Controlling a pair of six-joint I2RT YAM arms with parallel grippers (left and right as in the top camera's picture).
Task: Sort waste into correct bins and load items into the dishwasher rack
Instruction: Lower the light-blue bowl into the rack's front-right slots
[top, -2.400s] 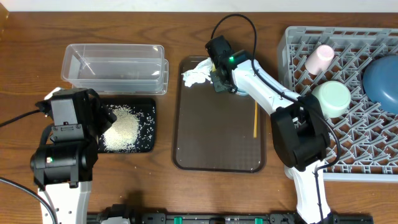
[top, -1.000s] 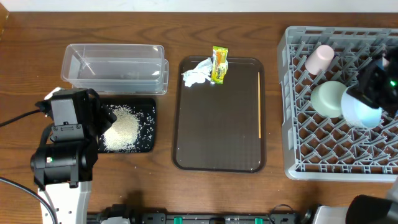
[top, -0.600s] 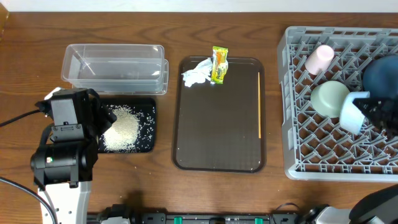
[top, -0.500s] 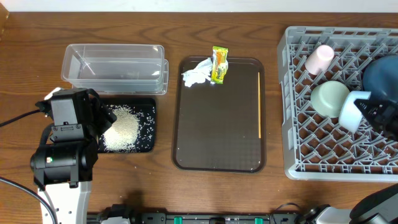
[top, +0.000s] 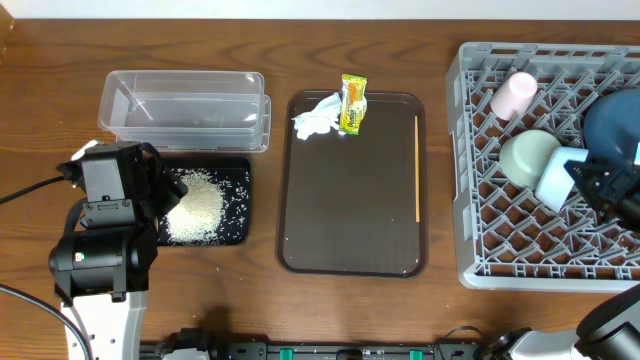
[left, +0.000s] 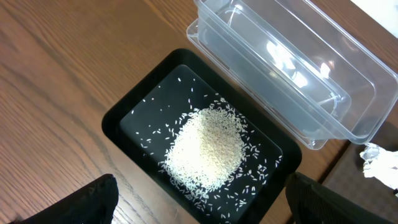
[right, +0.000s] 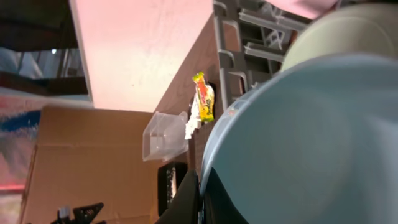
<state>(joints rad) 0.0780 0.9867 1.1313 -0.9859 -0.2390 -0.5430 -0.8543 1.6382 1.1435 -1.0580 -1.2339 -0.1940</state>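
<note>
My right gripper (top: 585, 185) is shut on the rim of a light-blue bowl (top: 555, 180) and holds it tilted on edge over the grey dishwasher rack (top: 470, 150). The bowl fills the right wrist view (right: 311, 143), its rim pinched between my fingers (right: 200, 193). A mint bowl (top: 527, 155), a pink cup (top: 513, 93) and a dark-blue bowl (top: 612, 125) sit in the rack. My left gripper (left: 199, 202) is open above the black tray (top: 238, 200) holding rice (left: 208, 146). The clear container (top: 185, 108) is beside it.
A brown serving tray (top: 350, 220) lies in the middle, with a crumpled tissue (top: 315, 120) and a yellow-green wrapper (top: 353, 103) at its far edge and an orange stick (top: 417, 168) along its right side.
My right arm left the far end of the brown tray and carried the light-blue bowl over to the rack. Lately the bowl edged slightly left. The left arm has not moved.
</note>
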